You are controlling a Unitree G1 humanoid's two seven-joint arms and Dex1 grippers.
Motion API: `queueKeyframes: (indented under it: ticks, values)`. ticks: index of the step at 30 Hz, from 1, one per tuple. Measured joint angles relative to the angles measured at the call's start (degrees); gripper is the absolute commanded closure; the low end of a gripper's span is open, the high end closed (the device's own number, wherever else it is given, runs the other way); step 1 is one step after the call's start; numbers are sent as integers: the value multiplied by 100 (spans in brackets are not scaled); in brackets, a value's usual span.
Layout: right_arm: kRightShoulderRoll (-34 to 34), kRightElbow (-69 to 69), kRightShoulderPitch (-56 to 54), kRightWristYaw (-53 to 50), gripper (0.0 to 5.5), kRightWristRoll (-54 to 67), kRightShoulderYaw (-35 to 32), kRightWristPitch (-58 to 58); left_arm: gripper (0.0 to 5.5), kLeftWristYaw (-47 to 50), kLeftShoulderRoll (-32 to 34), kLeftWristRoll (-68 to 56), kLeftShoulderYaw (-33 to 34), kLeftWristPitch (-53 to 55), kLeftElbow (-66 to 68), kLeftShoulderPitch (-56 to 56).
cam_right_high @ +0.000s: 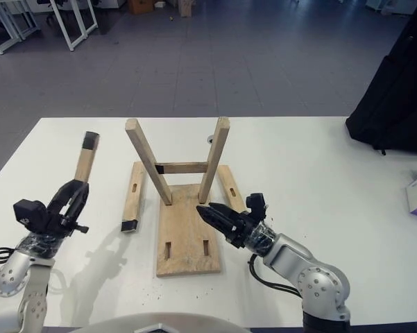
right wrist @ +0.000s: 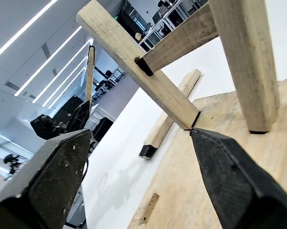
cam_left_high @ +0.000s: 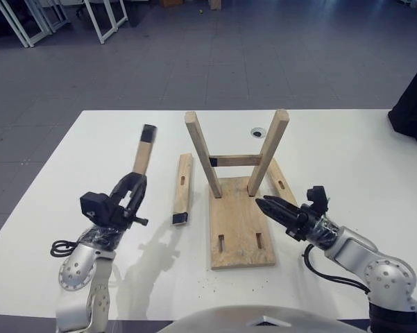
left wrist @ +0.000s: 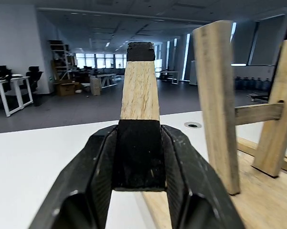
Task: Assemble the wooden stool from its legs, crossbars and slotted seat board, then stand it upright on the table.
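My left gripper (cam_left_high: 137, 180) covers the lower end of the crossbar (cam_left_high: 144, 152) I hold. A standing leg (cam_left_high: 269, 149) hides part of the loose piece (cam_left_high: 282, 185) behind it.

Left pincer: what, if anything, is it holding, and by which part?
A loose wooden crossbar, held by the left pincer at its near, black-banded end.

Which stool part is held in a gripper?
A crossbar, in the left gripper; two legs stand in the seat board, two lie on the table.

Pale wood seat board (cam_left_high: 239, 236); white table (cam_left_high: 333, 159)
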Motion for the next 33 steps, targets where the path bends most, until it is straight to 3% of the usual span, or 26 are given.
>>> queueKeyframes:
  ticks: [4, 8, 18, 33]
  values:
    - [0, -52, -28, -501, 173, 1167, -47, 94, 420, -152, 248, 393, -199, -107, -803, 85]
    - [-17, -28, -219, -1039, 173, 1926, 44, 10, 420, -285, 334, 957, -867, -293, -972, -87]
    - [4, 375, -966, -1446, 173, 2160, 601, -216, 420, -978, 760, 1276, -1714, -504, -554, -277]
    - [149, 637, -1087, -1728, 456, 2671, 824, -519, 420, -1126, 940, 1270, -1978, -786, -159, -626]
